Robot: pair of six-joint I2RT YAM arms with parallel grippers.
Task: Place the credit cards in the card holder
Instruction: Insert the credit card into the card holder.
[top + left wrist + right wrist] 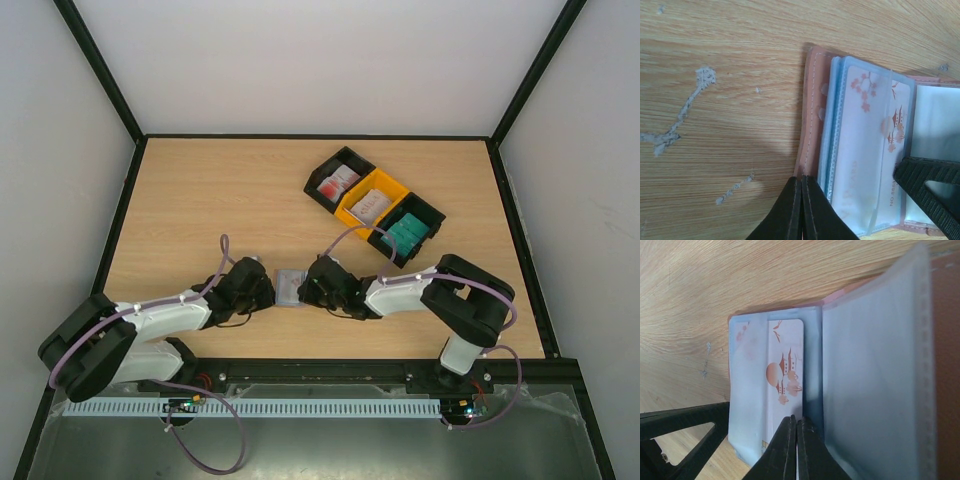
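The holder (290, 287) lies open on the bench (200, 200), with the left pincer (801, 184) at its left edge and the right pincer (795, 424) over its middle. The left pincer is closed tight, its two fingers pressed flat together with no gap. Its tips sit at the edge of the brown cover (812, 100), just beside the stack of clear sleeves (836, 130). Whether a sliver of cover is caught between them I cannot tell. The right pincer is likewise fully closed, finger against finger, with its tips down on a sleeve that has a card (785, 365) in it, white with a red pagoda and blossom print. Just right of those tips another sleeve (875, 380) appears to stand up off the stack, the brown cover showing at its far side. Well beyond the right pincer, further out on the bench and off to its right, three trays (391, 182) sit touching in a slanted row. There are red-marked cards (337, 184) in the black tray furthest from that pincer, pale cards (368, 205) in the yellow middle one and teal cards (407, 231) in the black one nearest it.
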